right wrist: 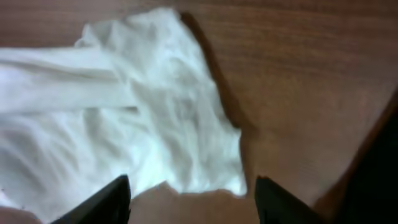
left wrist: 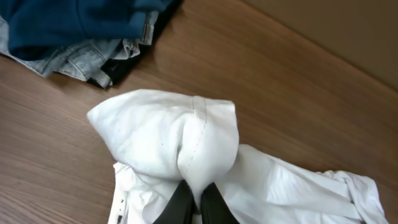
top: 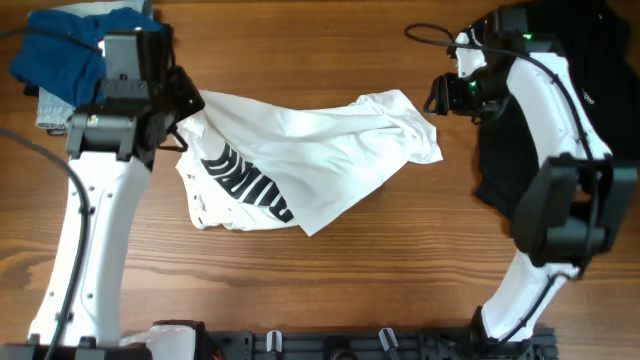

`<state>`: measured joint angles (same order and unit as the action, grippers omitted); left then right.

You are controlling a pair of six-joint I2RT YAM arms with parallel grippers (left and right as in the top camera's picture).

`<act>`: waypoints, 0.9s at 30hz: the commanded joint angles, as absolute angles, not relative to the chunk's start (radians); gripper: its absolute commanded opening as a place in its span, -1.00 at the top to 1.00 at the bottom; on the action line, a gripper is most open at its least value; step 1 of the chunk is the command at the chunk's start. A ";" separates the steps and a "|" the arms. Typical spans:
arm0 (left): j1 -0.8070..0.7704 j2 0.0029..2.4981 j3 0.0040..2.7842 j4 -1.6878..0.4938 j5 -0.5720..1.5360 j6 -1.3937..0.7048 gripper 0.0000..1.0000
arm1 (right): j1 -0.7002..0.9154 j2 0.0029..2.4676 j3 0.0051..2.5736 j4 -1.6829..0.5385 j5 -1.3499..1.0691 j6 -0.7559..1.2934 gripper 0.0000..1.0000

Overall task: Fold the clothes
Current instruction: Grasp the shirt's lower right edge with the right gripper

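A brown wooden table [top: 330,300] fills the scene, with a two-armed robot working at it. Across the middle lies a white T-shirt [top: 320,150], rumpled and unfolded, its bold black slanted-stripe print [top: 245,180] facing up on the left, near part of the cloth. The shirt's right end narrows into a wrinkled bunch toward the far right.

On the right side of the table a black garment [top: 497,165] lies partly under the right arm, apart from the white shirt. In the far left corner sits a heap of blue clothing [top: 55,55] on top of pale denim [top: 50,108], just beyond the shirt's left end.

The left gripper [left wrist: 198,205] is clamped narrow on a fold of the T-shirt at its far left edge, and white fabric puffs up in a rounded bulge just beyond the black fingers. The right gripper [right wrist: 193,196] hangs over the shirt's right end with its jaws spread wide, one finger to each side of the ragged white edge and nothing pinched between them.
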<state>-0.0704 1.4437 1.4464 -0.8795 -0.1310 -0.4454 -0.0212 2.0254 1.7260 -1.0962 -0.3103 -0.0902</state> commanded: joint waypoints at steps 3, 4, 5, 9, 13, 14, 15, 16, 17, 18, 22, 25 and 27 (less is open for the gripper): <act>-0.072 1.458 1.453 -0.851 -0.147 -0.426 0.92 | 0.121 1.860 1.742 -1.213 -0.367 -0.090 -0.32; -0.072 1.458 1.453 -0.849 -0.148 -0.426 0.92 | 0.206 1.858 1.739 -1.260 -0.363 -0.090 -0.38; -0.072 1.458 1.453 -0.849 -0.148 -0.426 0.92 | 0.247 1.858 1.729 -1.270 -0.355 -0.087 -0.39; -0.068 1.458 1.453 -0.850 -0.148 -0.426 0.92 | 0.432 1.858 1.603 -1.238 -0.304 -0.006 -0.38; -0.052 1.458 1.453 -0.850 -0.148 -0.426 0.92 | 0.596 1.858 1.410 -1.135 -0.308 0.065 -0.34; -0.046 1.458 1.453 -0.850 -0.147 -0.426 0.92 | 0.630 1.858 1.377 -1.105 -0.307 0.077 -0.34; -0.042 1.458 1.453 -0.849 -0.147 -0.426 0.92 | 0.670 1.858 1.341 -1.068 -0.307 0.078 -0.34; -0.040 1.458 1.453 -0.849 -0.148 -0.426 0.92 | 0.707 1.858 1.315 -1.029 -0.306 0.077 -0.34; -0.040 1.458 1.453 -0.849 -0.147 -0.426 0.92 | 0.737 1.858 1.300 -0.999 -0.289 0.072 -0.34; -0.040 1.458 1.453 -0.849 -0.147 -0.426 0.92 | 0.770 1.858 1.285 -0.963 -0.259 0.051 -0.35; -0.040 1.458 1.453 -0.850 -0.147 -0.426 0.92 | 0.839 1.859 1.258 -0.852 -0.164 -0.018 -0.44; -0.040 1.458 1.453 -0.853 -0.147 -0.426 0.92 | 0.836 1.862 1.251 -0.839 -0.116 -0.028 -0.45; -0.040 1.458 1.453 -0.853 -0.147 -0.426 0.92 | 0.836 1.874 1.251 -0.833 -0.107 -0.045 -0.45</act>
<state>-0.0448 1.4567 1.4464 -0.8562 -0.1337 -0.4454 0.8391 1.8606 1.2625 -0.8425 -0.1596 -0.0063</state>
